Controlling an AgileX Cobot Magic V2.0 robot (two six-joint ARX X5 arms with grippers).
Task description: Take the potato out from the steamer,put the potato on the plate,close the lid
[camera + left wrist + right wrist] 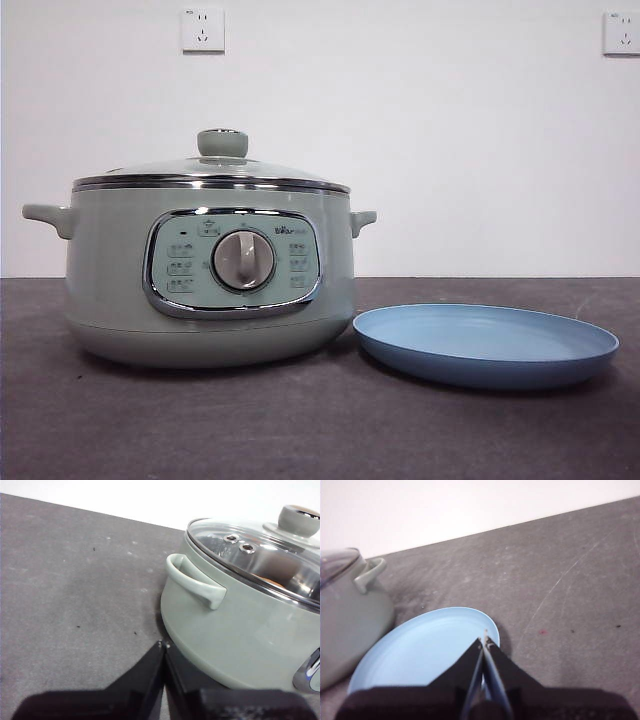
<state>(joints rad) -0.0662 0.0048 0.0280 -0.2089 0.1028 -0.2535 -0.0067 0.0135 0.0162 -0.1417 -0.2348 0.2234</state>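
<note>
The pale-green steamer [210, 275] stands left of centre on the dark table, with the glass lid [215, 168] shut on it. It also shows in the left wrist view [240, 630], where an orange-brown bit of the potato [272, 581] shows through the lid [250, 545]. The light-blue plate [485, 343] lies empty to the steamer's right, also in the right wrist view [427, 652]. My left gripper [163, 644] is shut and empty beside the steamer's handle side. My right gripper [484, 639] is shut and empty above the plate's edge. Neither arm shows in the front view.
A white wall with two sockets [202, 30] stands behind the table. The steamer's side handle [195, 580] juts out toward my left gripper. The dark table [560, 580] runs on to the right of the plate.
</note>
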